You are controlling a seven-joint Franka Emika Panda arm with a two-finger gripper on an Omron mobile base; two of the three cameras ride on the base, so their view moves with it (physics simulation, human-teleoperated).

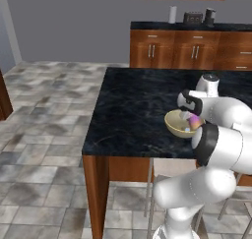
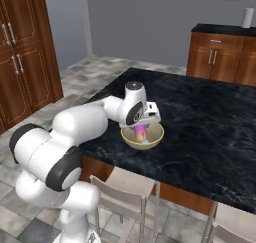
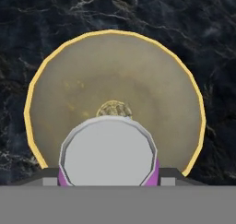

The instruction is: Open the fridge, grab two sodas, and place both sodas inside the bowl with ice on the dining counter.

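while the jaws pinch a purple-pink soda can (image 2: 141, 132) by its sides, the white arm's gripper (image 2: 142, 129) hangs over the round tan-yellow bowl (image 3: 55, 80). the can's flat silver top (image 3: 108, 159) faces the hand camera, its yellow-orange band lower down, inside the bowl's rim. the shallow, smooth bowl sits on the black, white-veined marble surface (image 2: 210, 132), near its front edge. brown wooden cabinets (image 1: 197, 48) stand beyond.

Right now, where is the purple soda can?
Held in the gripper, the purple soda can hangs upright over the tan bowl on the dining counter.
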